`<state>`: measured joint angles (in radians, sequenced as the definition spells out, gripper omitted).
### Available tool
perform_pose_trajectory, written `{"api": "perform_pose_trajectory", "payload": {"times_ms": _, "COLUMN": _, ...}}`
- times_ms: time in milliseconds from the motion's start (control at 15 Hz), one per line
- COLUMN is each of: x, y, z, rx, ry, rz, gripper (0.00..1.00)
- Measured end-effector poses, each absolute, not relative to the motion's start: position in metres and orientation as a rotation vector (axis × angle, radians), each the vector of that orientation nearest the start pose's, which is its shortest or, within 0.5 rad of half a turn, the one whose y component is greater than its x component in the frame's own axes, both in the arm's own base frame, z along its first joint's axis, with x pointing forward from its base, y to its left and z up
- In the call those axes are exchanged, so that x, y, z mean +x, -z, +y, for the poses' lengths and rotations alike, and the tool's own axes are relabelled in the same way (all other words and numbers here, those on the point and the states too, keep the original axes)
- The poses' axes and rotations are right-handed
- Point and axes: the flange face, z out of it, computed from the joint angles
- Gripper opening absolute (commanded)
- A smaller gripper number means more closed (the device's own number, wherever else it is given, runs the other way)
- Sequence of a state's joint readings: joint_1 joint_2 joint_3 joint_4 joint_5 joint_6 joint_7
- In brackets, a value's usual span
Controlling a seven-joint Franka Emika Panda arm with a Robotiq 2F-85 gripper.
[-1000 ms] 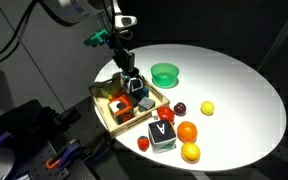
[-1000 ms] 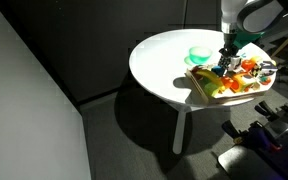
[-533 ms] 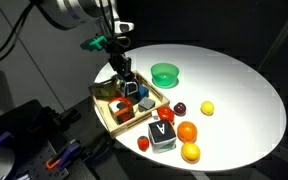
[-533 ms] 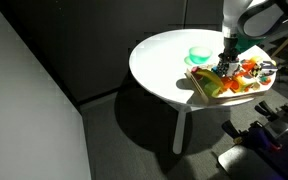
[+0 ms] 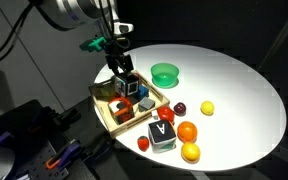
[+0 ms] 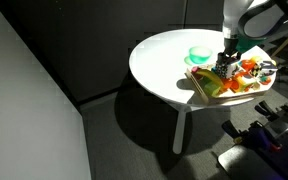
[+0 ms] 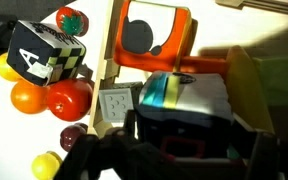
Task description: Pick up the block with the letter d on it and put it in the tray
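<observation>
The block with the letter d (image 7: 184, 100) is a black cube with coloured stripes on top and part of a red letter on its near face. It rests inside the light-wood tray (image 7: 112, 50) among toy shapes. My gripper (image 7: 187, 132) hangs right over it, open, one finger on each side with a narrow gap to the block. In both exterior views the gripper (image 5: 123, 80) (image 6: 225, 66) hangs above the block and leaves much of it visible.
A round green bowl (image 5: 165, 72) (image 6: 199, 54) stands behind the tray. A dark cube with a white A (image 5: 163, 132) (image 7: 46, 52) sits in front, beside orange, red and yellow toy fruits (image 5: 187, 131). An orange-edged toy cube (image 7: 154, 38) stands in the tray.
The jaws have spread apart from the block, which now rests in the tray. The arm has shifted slightly along the tray since a second ago.
</observation>
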<state>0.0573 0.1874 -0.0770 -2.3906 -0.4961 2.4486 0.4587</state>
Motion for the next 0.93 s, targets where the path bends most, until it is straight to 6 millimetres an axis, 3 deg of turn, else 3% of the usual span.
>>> {"api": "perform_pose_trajectory", "payload": {"times_ms": 400, "x": 0.486, "y": -0.235, "z": -0.010, "rx": -3.444, "ry": -0.099, "rz": 0.129, "gripper": 1.00}}
{"api": "perform_pose_trajectory", "payload": {"times_ms": 933, "x": 0.480, "y": -0.257, "z": -0.007, "rx": -3.353, "ry": -0.067, "rz": 0.208, "gripper": 1.00}}
